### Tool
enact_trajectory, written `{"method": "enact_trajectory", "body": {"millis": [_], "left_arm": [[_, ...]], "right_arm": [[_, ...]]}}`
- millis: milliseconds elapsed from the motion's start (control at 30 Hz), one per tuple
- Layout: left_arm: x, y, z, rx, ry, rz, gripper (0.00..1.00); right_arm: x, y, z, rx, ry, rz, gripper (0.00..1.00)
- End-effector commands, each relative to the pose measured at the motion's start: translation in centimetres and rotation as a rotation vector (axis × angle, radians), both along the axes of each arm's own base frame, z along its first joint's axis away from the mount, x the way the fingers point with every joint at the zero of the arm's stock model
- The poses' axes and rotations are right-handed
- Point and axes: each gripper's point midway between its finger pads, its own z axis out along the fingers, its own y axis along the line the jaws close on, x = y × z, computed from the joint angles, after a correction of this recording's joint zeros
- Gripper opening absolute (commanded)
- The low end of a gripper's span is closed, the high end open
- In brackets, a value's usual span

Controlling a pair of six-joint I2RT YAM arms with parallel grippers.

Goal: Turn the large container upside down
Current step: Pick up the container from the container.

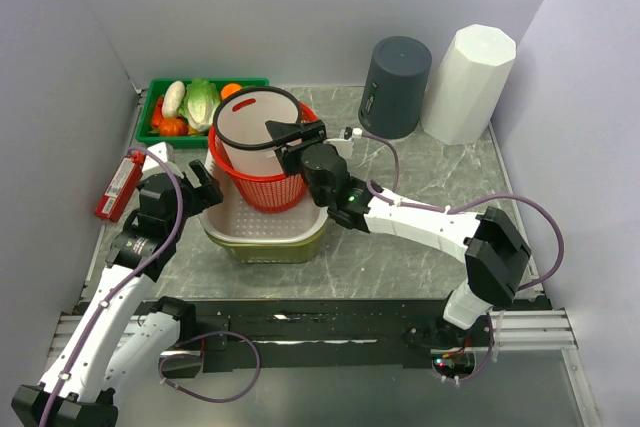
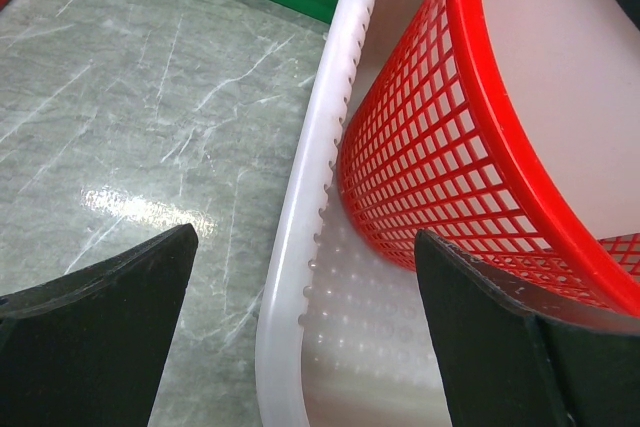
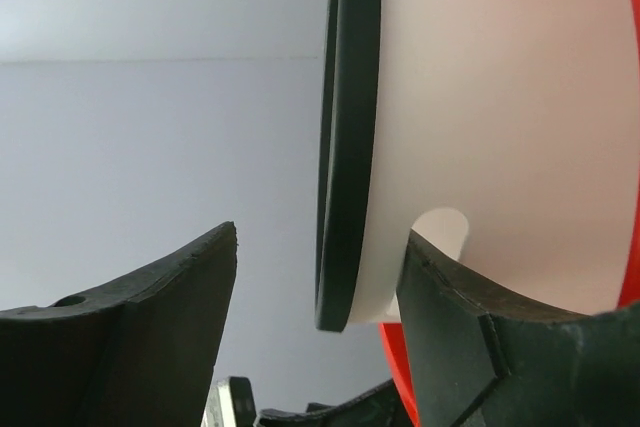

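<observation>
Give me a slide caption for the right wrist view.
Open right tool straddles the black rim of the white bin nested in the red basket.

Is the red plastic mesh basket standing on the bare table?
No, the red plastic mesh basket sits inside the white plastic tub, whose rim curves around it.

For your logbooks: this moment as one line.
left gripper open by white tub | right gripper open astride rim of white bin
</observation>
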Motion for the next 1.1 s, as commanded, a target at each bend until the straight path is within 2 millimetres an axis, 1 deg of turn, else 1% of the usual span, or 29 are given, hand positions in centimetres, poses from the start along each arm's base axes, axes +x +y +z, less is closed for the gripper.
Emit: {"method": "enact_trajectory", "body": {"millis": [0,100,133,167,300,333,367,400,433,500,567,633,700,767,800,833,967,1067], "left_arm": [[0.6,-0.1,1.0,-0.006,-0.038,-0.004,0.96],[0.6,-0.2,0.9,-0.006,-0.034,-0.005,0.96],[0.6,-0.1,1.0,-0.006,-0.038,-0.004,0.96],[0.6,-0.2,1.0,-0.007,-0.039,-0.007,0.96],[0.6,-0.1,1.1,-0.007,-0.041,-0.005,0.96],[0.5,-0.2,1.1,-0.006,-0.041,-0.005,0.96],[0.5,-0.1,1.0,-0.007,-0.040,-0.003,0.96],[0.5,-0.1,1.0,-0.005,-0.038,-0.002,0.96],[0.5,-0.1,1.1,-0.005,-0.040,-0.004,0.96],[0.5,-0.1,1.2,-0.008,-0.044,-0.002,0.96],[0.5,-0.2,1.1,-0.010,-0.044,-0.006,0.96],[0.5,-0.3,1.1,-0.010,-0.043,-0.011,0.96],[0.6,-0.3,1.1,-0.007,-0.040,-0.011,0.96],[0.5,-0.2,1.0,-0.007,-0.038,-0.008,0.96],[0.5,-0.2,1.1,-0.009,-0.039,-0.007,0.96],[0.5,-0.2,1.1,-0.009,-0.042,-0.006,0.96],[0.5,-0.1,1.2,-0.010,-0.045,-0.004,0.96],[0.5,-0.1,1.2,-0.007,-0.044,-0.004,0.96]], "right_arm": [[1.0,-0.2,0.1,0.027,0.035,-0.034,0.70],[1.2,-0.8,0.2,0.004,0.025,-0.058,0.67],[1.1,-0.9,-0.1,0.005,0.026,-0.063,0.63],[1.3,-1.1,0.0,0.006,0.024,-0.067,0.62],[1.8,-0.8,-0.1,-0.013,0.001,-0.041,0.56],[1.9,-0.7,-0.6,-0.014,-0.006,-0.034,0.56],[2.4,-1.1,0.0,0.020,-0.031,-0.039,0.56],[2.4,-1.0,-0.2,0.038,-0.027,-0.017,0.52],[2.5,-1.3,-0.7,0.038,-0.019,-0.008,0.49],[2.8,-1.7,-0.1,0.039,-0.048,0.009,0.44],[2.8,-1.9,0.2,0.033,-0.068,0.018,0.43],[2.8,-2.0,1.1,0.027,-0.108,0.026,0.43],[2.7,-1.9,1.6,0.020,-0.135,0.031,0.41],[2.7,-1.9,2.1,0.018,-0.165,0.047,0.42],[2.7,-1.8,2.2,0.021,-0.170,0.054,0.47],[2.7,-1.8,2.6,0.028,-0.184,0.066,0.48],[2.5,-1.4,3.4,0.038,-0.223,0.097,0.48],[2.3,-1.4,4.0,0.039,-0.247,0.111,0.44]]}}
